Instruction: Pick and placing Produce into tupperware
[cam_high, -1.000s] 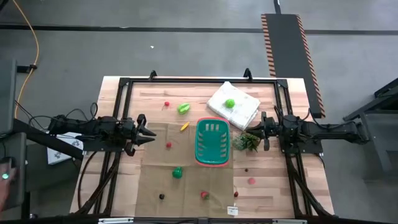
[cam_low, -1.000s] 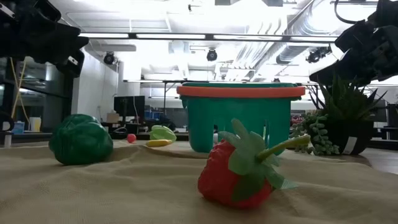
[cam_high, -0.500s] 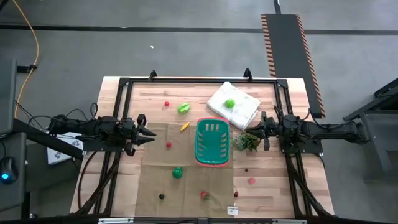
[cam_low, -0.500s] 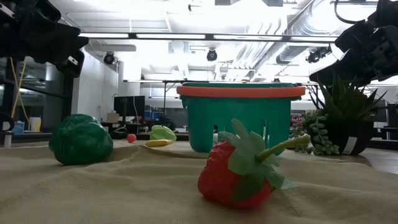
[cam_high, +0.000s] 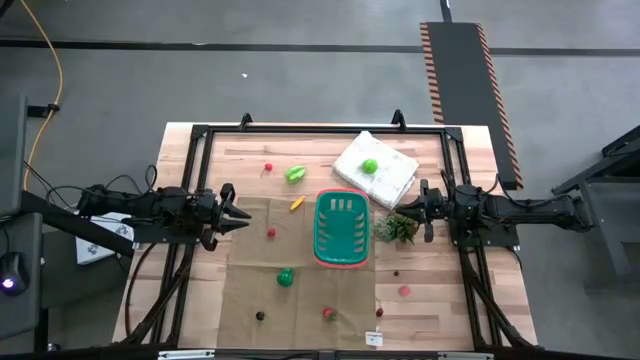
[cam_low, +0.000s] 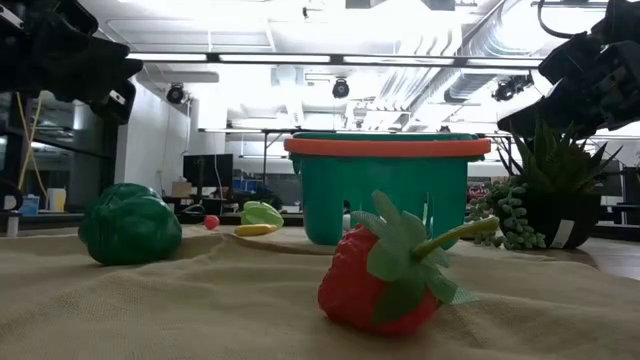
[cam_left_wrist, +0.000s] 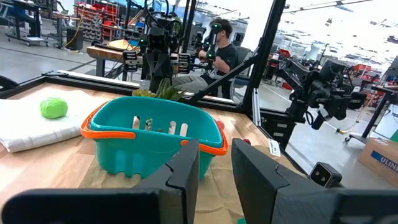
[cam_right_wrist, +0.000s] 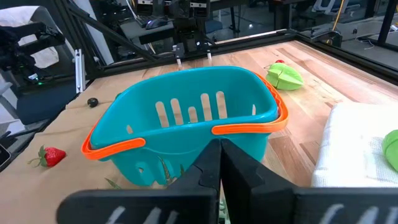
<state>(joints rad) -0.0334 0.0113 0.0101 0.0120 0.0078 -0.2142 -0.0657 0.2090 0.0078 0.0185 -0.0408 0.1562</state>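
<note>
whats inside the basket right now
Nothing shows inside the basket: from above and from the right wrist view only its bare teal floor and slotted walls are seen. The near inner wall is hidden in the wrist views.

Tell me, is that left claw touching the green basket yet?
Apart. The high view shows the left claw stopped at the brown mat's edge, with bare mat and a small red berry between it and the basket.

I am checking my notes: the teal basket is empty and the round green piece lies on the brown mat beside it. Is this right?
Not quite. The basket is empty, but the round green piece lies on the white cloth, not the mat, as the high view shows.
</note>
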